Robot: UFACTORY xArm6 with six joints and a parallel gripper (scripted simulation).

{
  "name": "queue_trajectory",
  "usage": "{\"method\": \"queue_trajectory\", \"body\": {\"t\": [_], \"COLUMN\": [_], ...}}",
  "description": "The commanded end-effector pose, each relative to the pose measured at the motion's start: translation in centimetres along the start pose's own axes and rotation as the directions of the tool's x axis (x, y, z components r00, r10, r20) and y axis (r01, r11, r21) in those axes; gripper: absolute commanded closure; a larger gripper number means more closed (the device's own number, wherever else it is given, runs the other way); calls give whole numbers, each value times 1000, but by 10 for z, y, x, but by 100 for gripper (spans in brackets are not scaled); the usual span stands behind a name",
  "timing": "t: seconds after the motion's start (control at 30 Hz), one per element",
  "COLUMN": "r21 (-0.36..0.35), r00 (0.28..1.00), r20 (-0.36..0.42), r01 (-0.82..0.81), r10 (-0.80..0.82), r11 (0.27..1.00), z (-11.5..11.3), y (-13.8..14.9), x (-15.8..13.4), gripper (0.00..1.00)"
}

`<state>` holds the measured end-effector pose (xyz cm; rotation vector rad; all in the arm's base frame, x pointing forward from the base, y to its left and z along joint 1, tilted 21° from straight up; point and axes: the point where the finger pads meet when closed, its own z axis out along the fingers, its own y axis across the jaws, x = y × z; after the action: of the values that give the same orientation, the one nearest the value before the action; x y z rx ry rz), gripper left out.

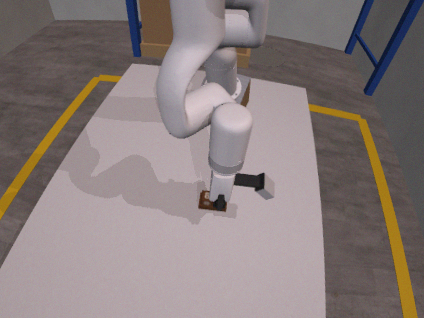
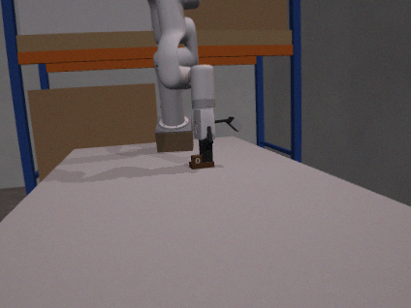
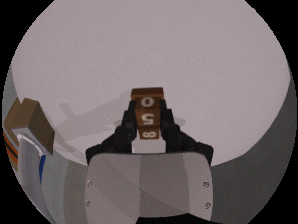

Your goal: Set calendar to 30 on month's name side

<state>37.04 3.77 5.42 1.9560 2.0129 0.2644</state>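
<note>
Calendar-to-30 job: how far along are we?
Done: the small brown wooden tray lies flat on the pale grey table, with a brown cube showing 0 at its left end in the exterior view. In hand: the black gripper is shut on the other brown cube, low in the tray. Left: a readable 30, release, settle.

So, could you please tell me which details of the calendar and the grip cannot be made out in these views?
- Right-hand brown wooden cube: in the exterior view the black gripper covers it; only the left cube's 0 shows.
- Month's name on the dark brown tray: too small in every view.
- Digits in the top view: blurred on the left cube, hidden under the gripper on the other.
- Wrist view: the fingers hide the clamped cube's sides.
</note>
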Motion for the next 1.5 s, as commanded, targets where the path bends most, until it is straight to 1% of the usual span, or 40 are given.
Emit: {"method": "queue_trajectory", "body": {"t": [0.0,0.73,0.9,1.03,1.13,1.2,1.47], "r21": [-2,-2,-2,-2,-2,-2,-2], "r00": [1000,1000,1000,1000,1000,1000,1000], "r20": [0,0,0,0,0,0,0], "r01": [0,0,0,0,0,0,0], "r10": [0,0,0,0,0,0,0], "r11": [1000,1000,1000,1000,1000,1000,1000], "z": [0,-1,-5,-14,-26,-26,-79], "y": [1,1,1,1,1,1,1], "x": [0,0,0,0,0,0,0], "gripper": [73,73,73,73,73,73,73]}}
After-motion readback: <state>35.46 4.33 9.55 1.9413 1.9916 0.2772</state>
